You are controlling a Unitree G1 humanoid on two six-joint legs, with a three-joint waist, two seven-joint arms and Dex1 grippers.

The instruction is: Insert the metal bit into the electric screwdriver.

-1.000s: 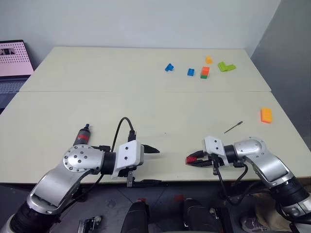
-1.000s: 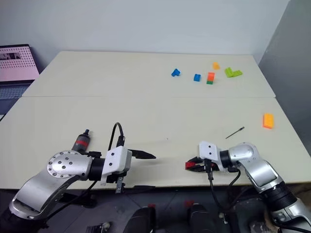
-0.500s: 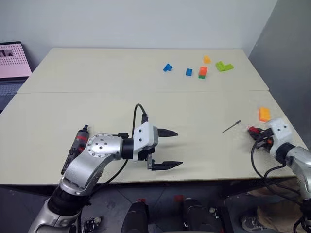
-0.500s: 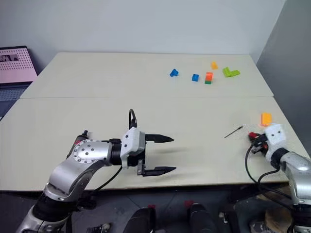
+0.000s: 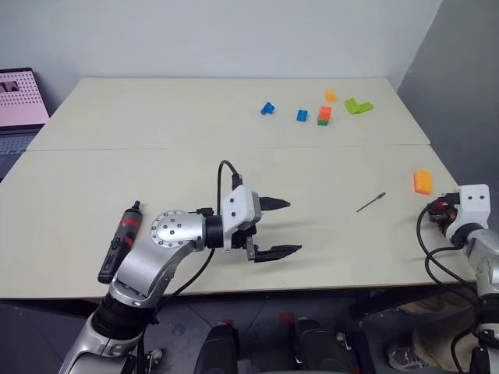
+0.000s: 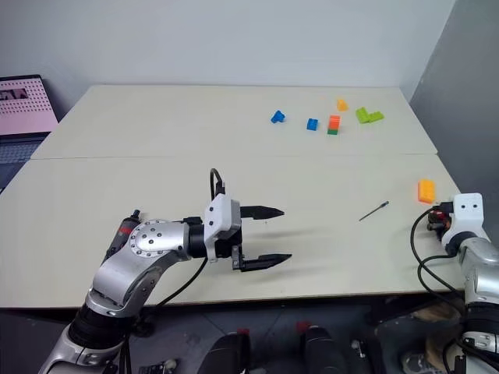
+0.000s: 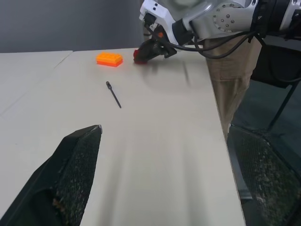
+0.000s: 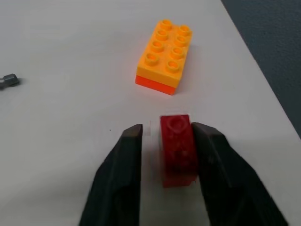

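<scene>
1. Left gripper [image 5: 279,227] hovers over the near table [image 5: 156,171] edge, jaws wide apart, holding nothing.
2. Electric screwdriver [image 5: 118,241] lies flat at 9 o'clock of the left gripper, untouched.
3. Right gripper [image 8: 163,155] at the table's right edge, jaws partly apart; red brick [image 8: 177,146] between them, against one finger; grip uncertain.
4. Orange brick [image 8: 164,55] just beyond the red one.
5. Metal bit [image 5: 372,202] lies bare at 10 o'clock of the right gripper.
6. Coloured bricks [image 5: 323,115] far, at 12 o'clock.

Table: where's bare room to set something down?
Free: the wide stretch of the table between the electric screwdriver and the far bricks; also between the left gripper and the metal bit. Crowded: the right edge, around the orange brick, red brick and right gripper.
</scene>
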